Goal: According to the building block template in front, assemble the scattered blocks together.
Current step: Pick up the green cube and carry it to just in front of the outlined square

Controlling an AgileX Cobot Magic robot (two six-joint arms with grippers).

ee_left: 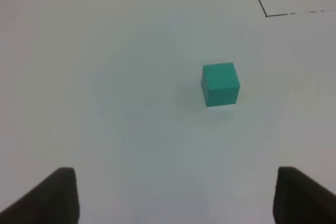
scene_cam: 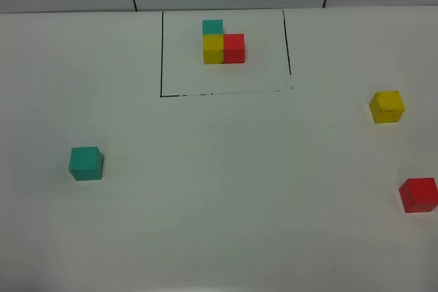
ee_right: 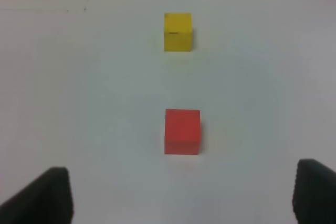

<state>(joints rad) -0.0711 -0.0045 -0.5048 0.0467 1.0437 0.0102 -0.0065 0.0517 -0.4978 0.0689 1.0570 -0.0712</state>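
I see the building block template (scene_cam: 222, 44) at top centre of the overhead frame, inside its black outline (scene_cam: 162, 52). On the table (scene_cam: 226, 196), the teal block (scene_cam: 86, 163) sits lower left, the yellow block (scene_cam: 387, 107) at the right edge, and the red block (scene_cam: 418, 194) below it. My left gripper (ee_left: 176, 174) and right gripper (ee_right: 184, 169) both gape, holding nothing.

Bright even light, faint shadows, soft focus
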